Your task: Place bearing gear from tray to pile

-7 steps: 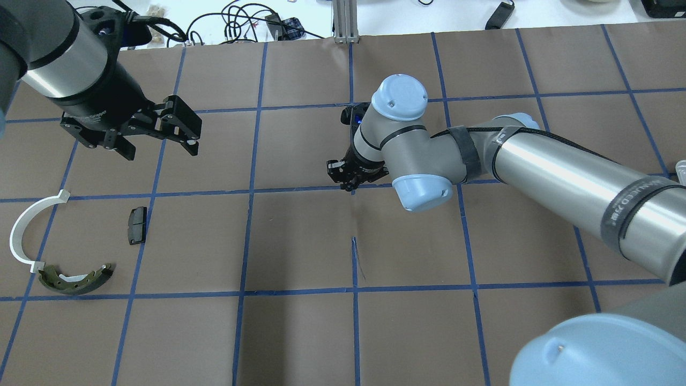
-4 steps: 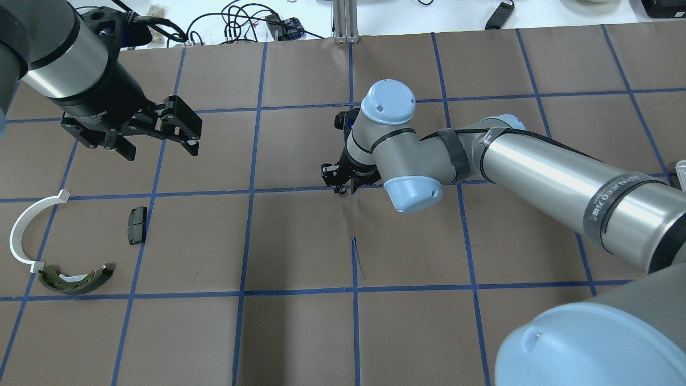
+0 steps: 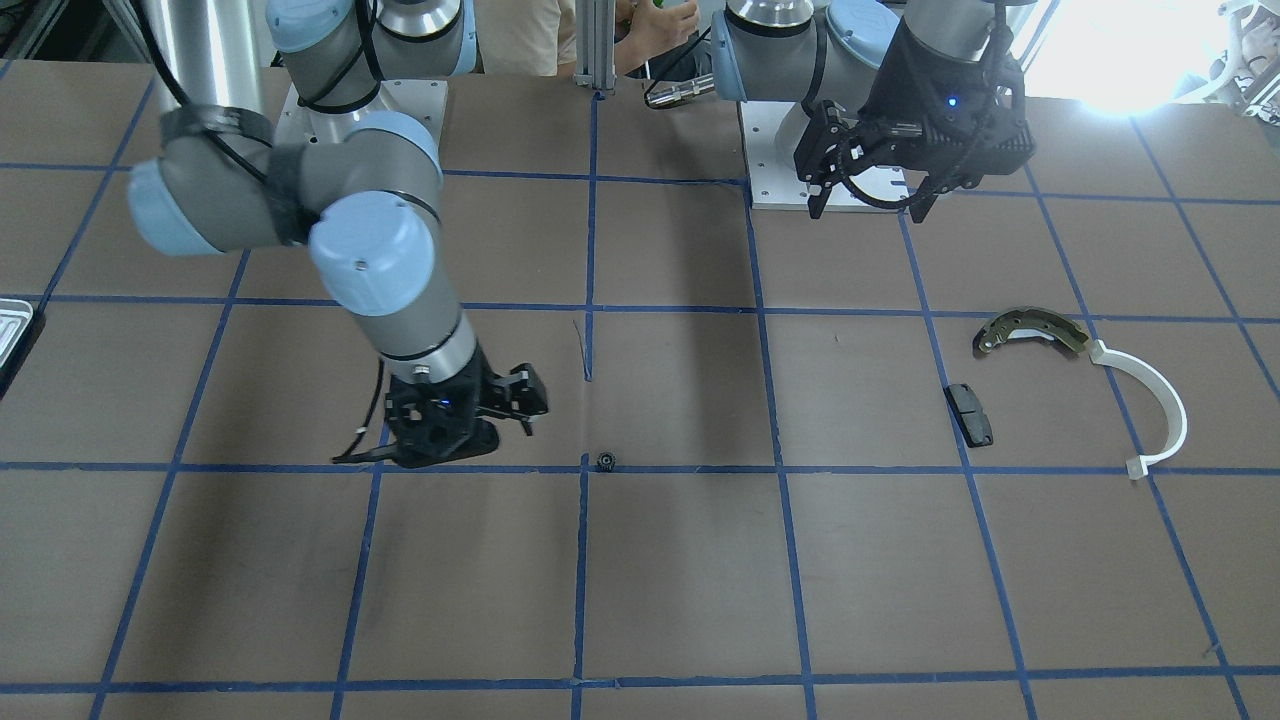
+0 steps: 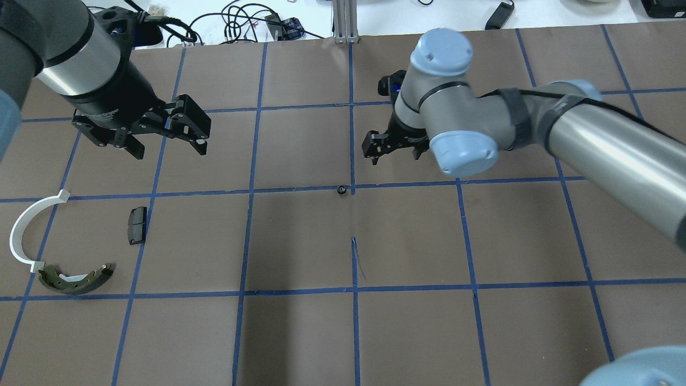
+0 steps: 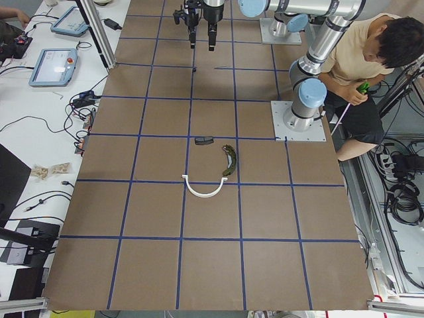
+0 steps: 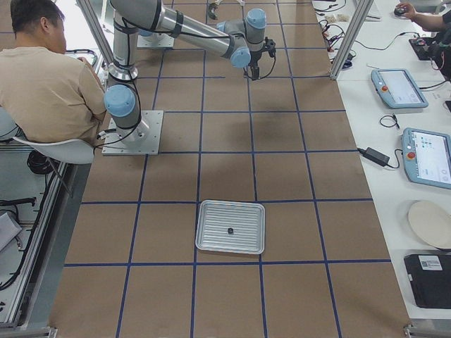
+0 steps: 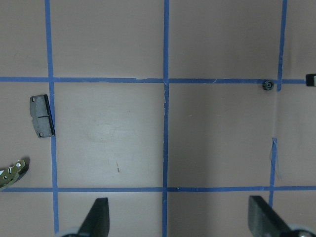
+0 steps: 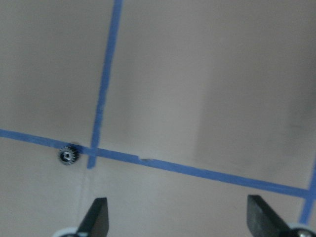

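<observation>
Brown paper (image 4: 300, 241), ruled into squares by blue tape, is spread over the whole table. The right arm is stretched in from the overhead view's right with its wrist bent down, and the right gripper (image 4: 395, 155) is held over the paper with its two black fingers spread wide and nothing between them. The left arm is brought in from the far left corner; the left gripper (image 4: 169, 147) is held pointing straight down high above the table, likewise spread wide and empty.

A small black toothed bearing gear (image 4: 341, 190) is seen lying on the paper at a crossing of two tape lines near the table's middle. It is touched by neither gripper, near the right one and well apart from the pile.

The pale ridged metal tray (image 6: 211, 236) is set toward the robot's right end of the table, with one small dark piece (image 6: 230, 229) on it – too small to be told. White benches with cables and tablets are placed along the far side, and one seated person in a beige shirt (image 6: 49, 77) is seen behind the robot bases.

Counted: two arms, two grippers, one gear on the paper, one tray. Three pile parts are laid near the left end – a bronze-grey curved brake shoe (image 4: 75, 280), a white curved plastic strip (image 4: 20, 230) touching its end, and a small black rectangular pad (image 4: 137, 225) apart from both.
</observation>
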